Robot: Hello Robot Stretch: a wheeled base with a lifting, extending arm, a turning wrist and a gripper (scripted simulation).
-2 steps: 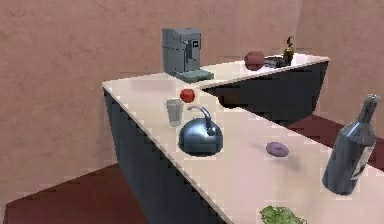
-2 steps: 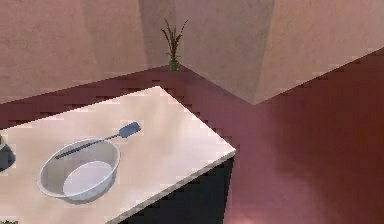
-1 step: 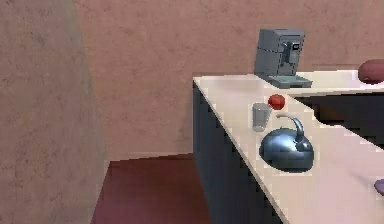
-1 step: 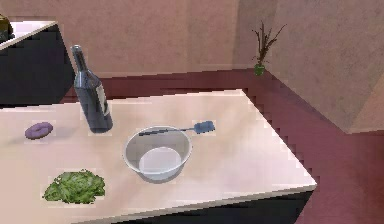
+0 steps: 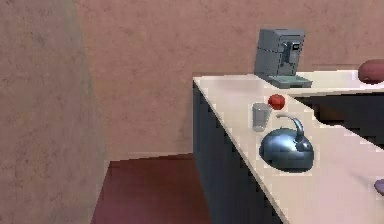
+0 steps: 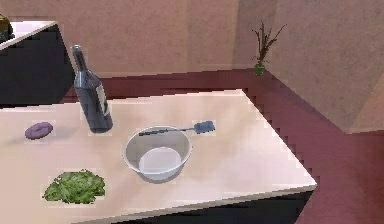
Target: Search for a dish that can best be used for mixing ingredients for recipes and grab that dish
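Round pale-grey bowl (image 6: pixel 157 156); upright

On the cream countertop (image 6: pixel 250 140) a bowl (image 6: pixel 157 156) sits by the near edge, a blue-headed brush (image 6: pixel 172 130) just behind, with a bottle (image 6: pixel 90 92), purple lump (image 6: pixel 39 130) and leafy greens (image 6: pixel 74 185) leftward.

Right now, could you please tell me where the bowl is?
In the arm side view, the bowl sits near the middle of the countertop, right of the lettuce, with a blue-tipped utensil just beyond it.

brown object (image 5: pixel 373 68): cut by right edge | purple thing (image 5: pixel 379 186): cut by edge
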